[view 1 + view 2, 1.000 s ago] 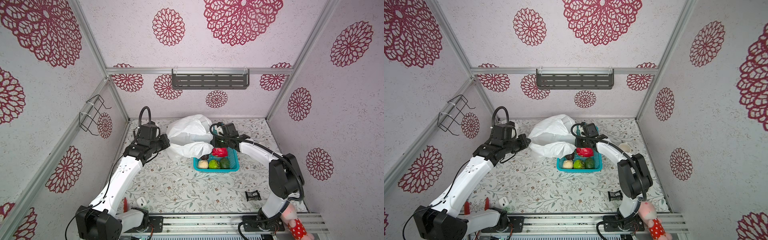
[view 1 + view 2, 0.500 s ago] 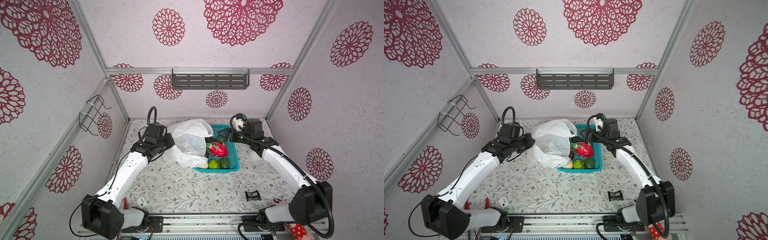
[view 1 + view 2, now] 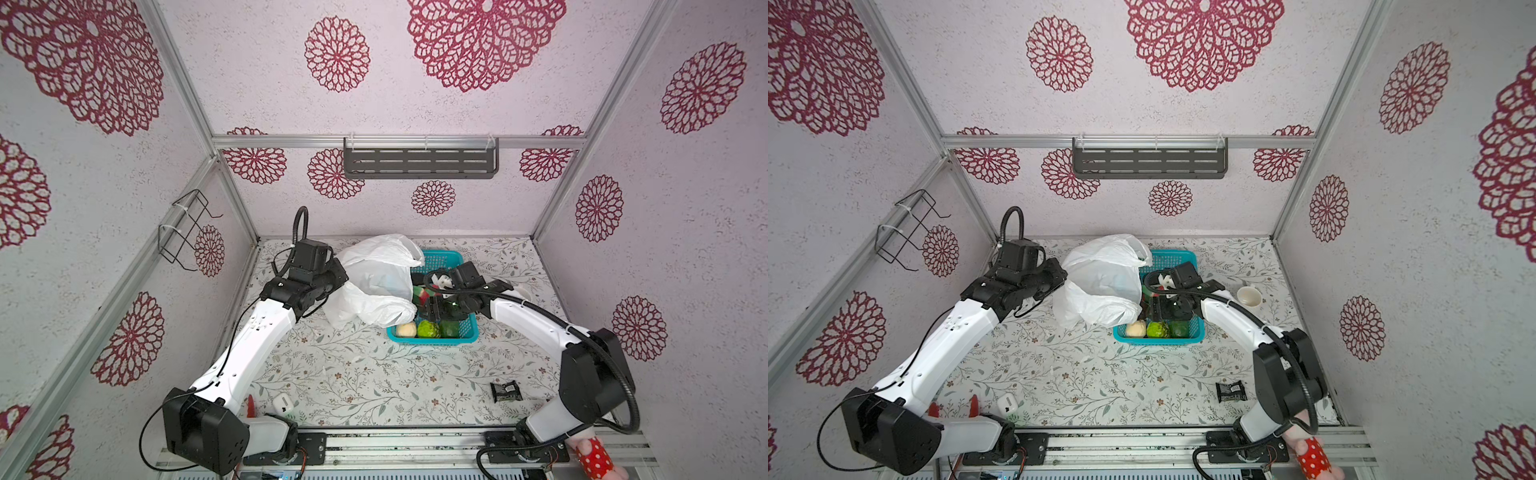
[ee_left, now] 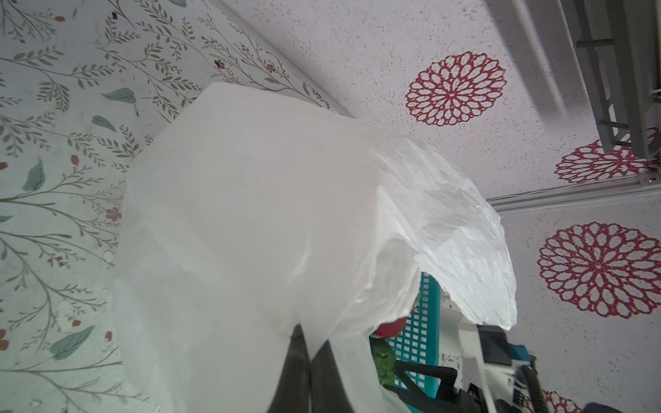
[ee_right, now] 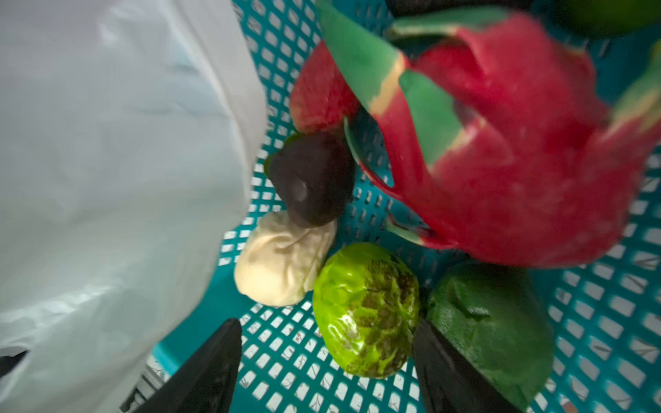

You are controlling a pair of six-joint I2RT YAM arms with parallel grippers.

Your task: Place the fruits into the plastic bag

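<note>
Spread the right jaws wide, from pressed shut a second earlier, and swung them from beside the plastic bag (image 3: pixel 374 282) down into the teal basket (image 3: pixel 440 259). Set them astride the bright green fruit (image 5: pixel 365 311), not closed on it. Kept the left jaws pinched on a fold of the bag, still held up and draped over the basket's left side. Left dragon fruit (image 5: pixel 518 161), pale pear (image 5: pixel 282 268), small dark fruit (image 5: pixel 311 178) and avocado (image 5: pixel 490 321) lying in the basket. Saw none in the bag. Judged the bag readied, first pick about to start.
</note>
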